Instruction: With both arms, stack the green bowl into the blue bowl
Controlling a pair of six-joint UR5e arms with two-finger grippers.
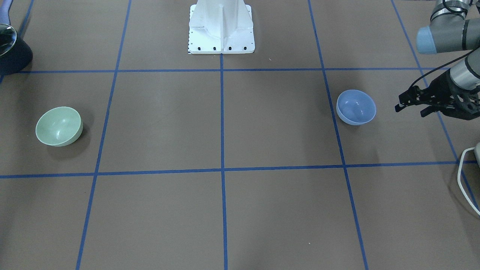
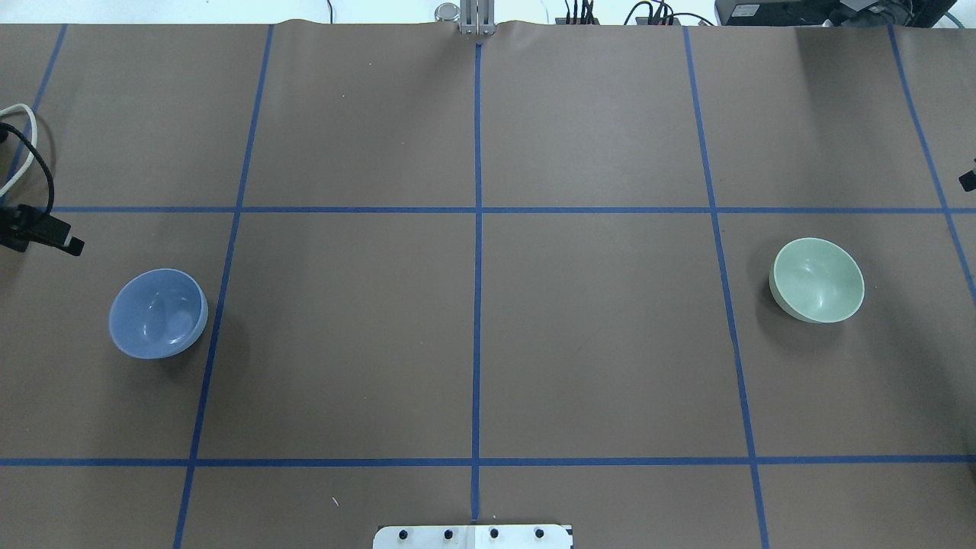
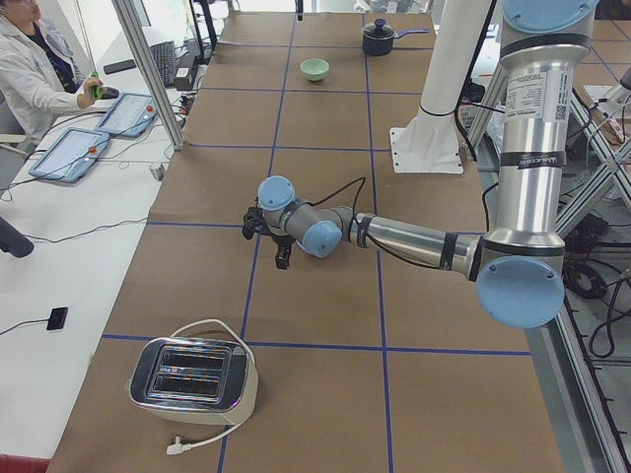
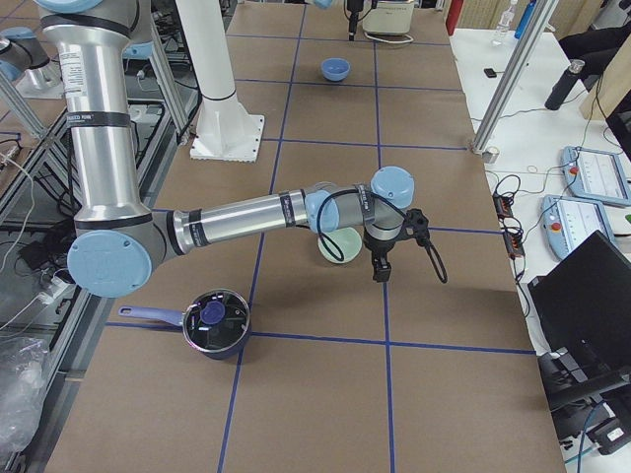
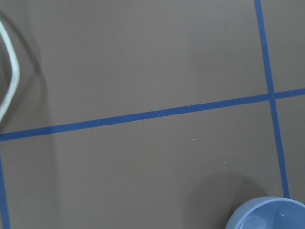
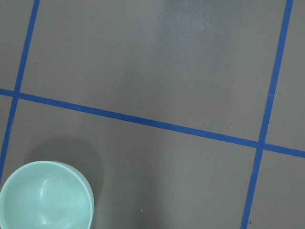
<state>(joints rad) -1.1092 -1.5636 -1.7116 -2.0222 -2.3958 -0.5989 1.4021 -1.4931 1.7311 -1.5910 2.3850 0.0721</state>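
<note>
Nothing is stacked yet. On the worktop point(image 2: 488, 343) the blue bowl point(image 2: 158, 313) and the green bowl point(image 2: 817, 280) sit well apart, both empty. My left hand point(image 1: 410, 109) hangs wide near the blue; my right hand point(image 4: 379, 268) is open too.

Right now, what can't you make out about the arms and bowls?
Right gripper: cut off by the overhead view's right edge, small in the side view; open, though.
Green bowl: right side view, partly behind the right arm's wrist.
Blue bowl: left wrist view, cut by the bottom edge.
</note>
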